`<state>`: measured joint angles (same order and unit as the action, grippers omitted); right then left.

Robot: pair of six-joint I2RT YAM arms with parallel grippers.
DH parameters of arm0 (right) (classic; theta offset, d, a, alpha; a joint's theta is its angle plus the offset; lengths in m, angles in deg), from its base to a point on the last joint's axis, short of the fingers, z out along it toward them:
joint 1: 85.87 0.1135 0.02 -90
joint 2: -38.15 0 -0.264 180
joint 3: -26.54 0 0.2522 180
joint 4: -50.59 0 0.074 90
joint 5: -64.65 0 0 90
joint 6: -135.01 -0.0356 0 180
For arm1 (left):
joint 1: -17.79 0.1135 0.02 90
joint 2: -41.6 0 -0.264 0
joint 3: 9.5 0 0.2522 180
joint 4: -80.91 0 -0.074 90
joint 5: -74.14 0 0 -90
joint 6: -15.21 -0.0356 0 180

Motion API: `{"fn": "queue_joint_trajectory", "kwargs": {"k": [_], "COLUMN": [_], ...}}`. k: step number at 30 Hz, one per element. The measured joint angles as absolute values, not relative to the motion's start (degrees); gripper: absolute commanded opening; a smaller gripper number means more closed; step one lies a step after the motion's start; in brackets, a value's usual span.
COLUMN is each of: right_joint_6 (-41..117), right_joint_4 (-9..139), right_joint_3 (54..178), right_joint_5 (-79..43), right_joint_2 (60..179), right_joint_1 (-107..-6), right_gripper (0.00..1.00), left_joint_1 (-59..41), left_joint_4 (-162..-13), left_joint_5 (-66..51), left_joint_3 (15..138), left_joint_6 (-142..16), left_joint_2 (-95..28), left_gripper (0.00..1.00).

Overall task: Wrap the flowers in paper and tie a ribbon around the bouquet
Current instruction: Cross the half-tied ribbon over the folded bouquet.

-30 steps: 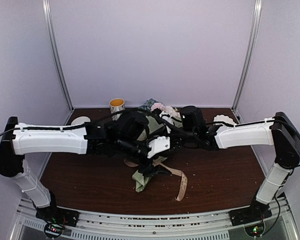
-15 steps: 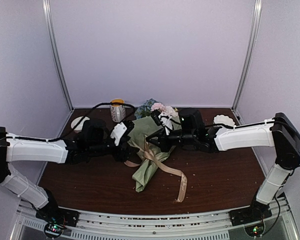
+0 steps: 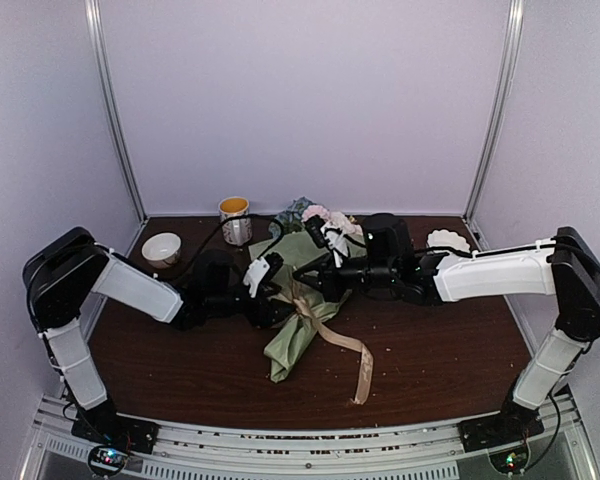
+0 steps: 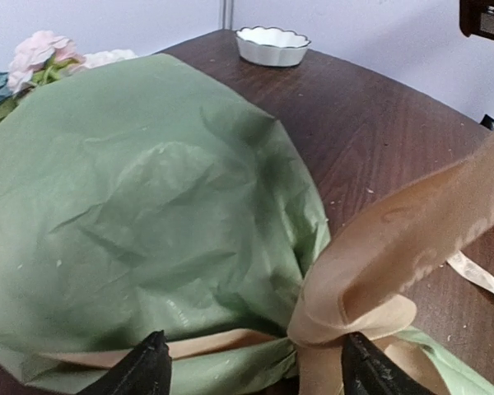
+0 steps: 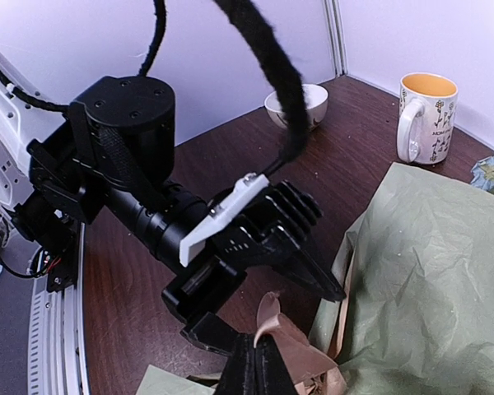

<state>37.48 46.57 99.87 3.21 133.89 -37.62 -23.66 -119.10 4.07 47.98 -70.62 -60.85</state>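
Note:
The bouquet lies mid-table, a cone of sage-green paper (image 3: 290, 340) (image 4: 148, 206) with pink and white flowers (image 3: 320, 214) (image 4: 41, 53) at its far, wide end. A beige ribbon (image 3: 345, 345) (image 4: 395, 247) crosses its waist, and one tail trails toward the front edge. My left gripper (image 3: 283, 303) (image 4: 255, 366) is low at the bouquet's left side. It is open, and its fingertips (image 4: 152, 362) straddle the ribbon crossing and the paper under it. From the right, my right gripper (image 3: 315, 283) (image 5: 259, 354) is shut on a fold of ribbon (image 5: 300, 346) just above the waist.
A yellow-lined mug (image 3: 235, 218) (image 5: 424, 115) and a white bowl (image 3: 162, 247) (image 5: 300, 103) stand at the back left. A scalloped white dish (image 3: 447, 240) (image 4: 272, 45) sits at the back right. My two grippers are close together, nearly tip to tip.
My left arm has drawn back from above the bouquet and dropped low at its left side, its gripper opening a little. The right gripper stays shut on the ribbon.

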Motion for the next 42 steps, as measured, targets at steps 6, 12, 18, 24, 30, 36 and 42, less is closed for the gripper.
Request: {"fn": "queue_joint_trajectory", "kwargs": {"k": [6,12,18,24,30,36,42], "right_joint_6": [37.2,37.4,38.0,39.2,39.2,39.0,39.1], "right_joint_4": [46.5,46.6,48.1,49.5,50.0,50.0,50.0], "right_joint_3": [99.9,100.0,100.2,100.5,100.9,100.9,100.9], "right_joint_5": [3.3,3.8,4.1,4.1,3.7,2.9,2.7], "right_joint_2": [133.9,134.6,135.1,135.1,135.1,135.1,135.1], "right_joint_1": [-37.6,-37.6,-37.4,-37.0,-36.0,-35.7,-35.6], "right_gripper": [0.00,0.00,0.00,0.00,0.00,0.00,0.00], "left_joint_1": [-23.7,-23.7,-23.7,-22.9,-22.7,-22.7,-22.7], "left_joint_4": [-123.9,-124.4,-123.6,-120.5,-120.4,-120.8,-116.5], "left_joint_5": [12.1,15.6,19.3,20.9,22.5,23.7,22.0], "left_joint_3": [49.1,51.5,51.1,48.0,49.6,51.8,52.8], "left_joint_6": [-70.6,-71.0,-73.6,-76.1,-75.0,-73.5,-76.7], "left_joint_2": [-65.9,-67.6,-67.2,-64.6,-64.7,-65.5,-65.7], "left_gripper": [0.64,0.62,0.73,0.71,0.54,0.33,0.32]}}
